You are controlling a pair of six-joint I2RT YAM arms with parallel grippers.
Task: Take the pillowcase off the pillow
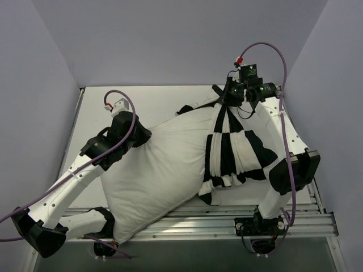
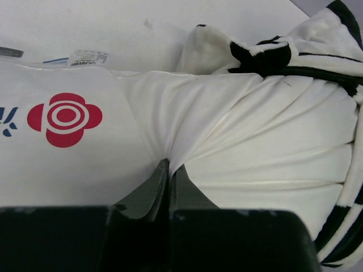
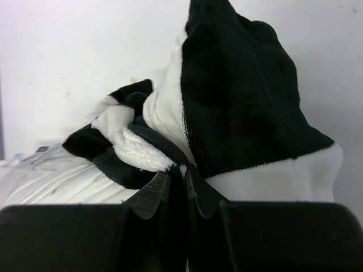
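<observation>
the pillowcase point(image 1: 232, 150) is bunched over only the right end of the pillow point(image 1: 153, 170); mostly off, i judge. my left gripper point(image 2: 169, 170) is clamped on the pillow and my right gripper point(image 3: 177, 177) on the pillowcase. that last bit is left to pull free.

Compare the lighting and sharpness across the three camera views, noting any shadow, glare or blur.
Top external: even, soft light, no glare, only a faint shadow under the pillow. Left wrist: the pillow's red mark is crisp, while the bottom foreground is nearly black. Right wrist: the pillowcase is fairly sharp, but its black squares swallow detail.
</observation>
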